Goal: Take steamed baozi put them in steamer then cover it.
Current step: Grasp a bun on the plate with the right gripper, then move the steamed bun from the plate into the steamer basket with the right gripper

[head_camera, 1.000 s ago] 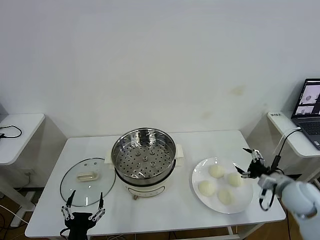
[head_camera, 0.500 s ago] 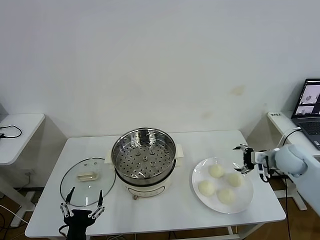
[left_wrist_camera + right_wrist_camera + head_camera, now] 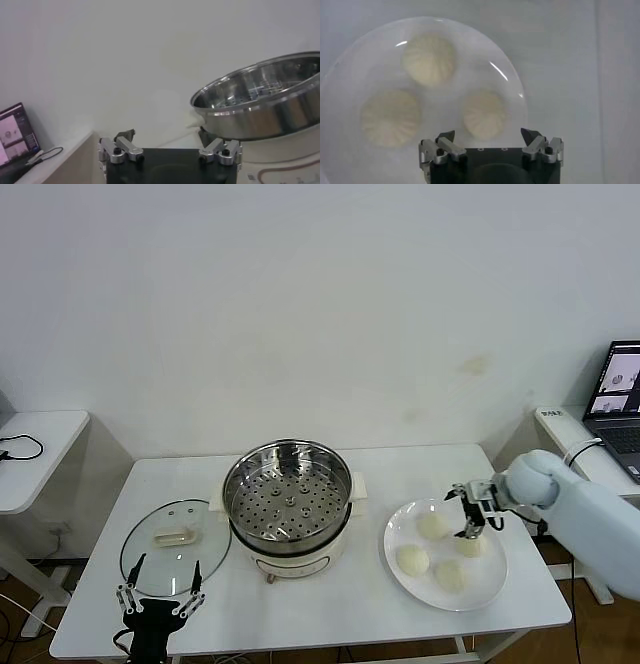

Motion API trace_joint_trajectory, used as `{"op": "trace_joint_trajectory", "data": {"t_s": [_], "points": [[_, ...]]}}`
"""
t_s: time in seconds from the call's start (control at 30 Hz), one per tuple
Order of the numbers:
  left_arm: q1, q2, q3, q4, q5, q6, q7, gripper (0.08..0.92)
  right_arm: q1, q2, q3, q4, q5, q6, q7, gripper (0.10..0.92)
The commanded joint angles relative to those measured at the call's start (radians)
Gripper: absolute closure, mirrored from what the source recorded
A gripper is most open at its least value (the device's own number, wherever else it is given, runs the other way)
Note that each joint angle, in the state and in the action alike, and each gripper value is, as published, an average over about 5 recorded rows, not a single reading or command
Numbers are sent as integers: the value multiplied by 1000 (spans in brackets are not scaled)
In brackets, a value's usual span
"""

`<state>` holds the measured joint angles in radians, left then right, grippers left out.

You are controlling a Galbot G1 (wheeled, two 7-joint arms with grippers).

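cover (image 3: 175, 547) left of steamer (image 3: 288, 498), baozi (image 3: 433, 526) on plate (image 3: 493, 584) right

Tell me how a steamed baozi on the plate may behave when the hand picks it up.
The steamed baozi looks soft and puffy, so a hard squeeze would probably dent it. Its rounded, pleated dome may slip between narrow fingers. It seems light for its size.

Shiny perforated steel steamer (image 3: 287, 496), clear glass cover (image 3: 174, 546), glossy plate (image 3: 490, 586)

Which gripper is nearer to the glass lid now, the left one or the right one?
Left. The left gripper hangs open at the near rim of the glass lid. The right gripper is open over the plate of baozi, to the right of the steamer.
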<state>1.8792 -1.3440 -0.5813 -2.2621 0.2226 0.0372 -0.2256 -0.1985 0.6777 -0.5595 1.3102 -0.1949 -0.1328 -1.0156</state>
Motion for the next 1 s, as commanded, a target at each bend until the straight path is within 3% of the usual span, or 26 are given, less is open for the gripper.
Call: {"op": "trace_joint_trajectory", "data": {"t_s": [0.03, 0.47, 0.87, 1.0], "points": [[0, 2, -5, 0, 5, 1, 1, 177, 104, 125, -157, -120, -13, -6, -33, 204], [0, 1, -15, 12, 6, -3, -7, 177, 99, 181, -157, -211, -72, -24, -22, 292], [-2, -1, -14, 6, 8, -5, -9, 177, 111, 175, -160, -202, -55, -27, -38, 486], [-1, 0, -14, 2, 9, -5, -9, 177, 126, 165, -163, -187, -40, -26, -41, 511]]}}
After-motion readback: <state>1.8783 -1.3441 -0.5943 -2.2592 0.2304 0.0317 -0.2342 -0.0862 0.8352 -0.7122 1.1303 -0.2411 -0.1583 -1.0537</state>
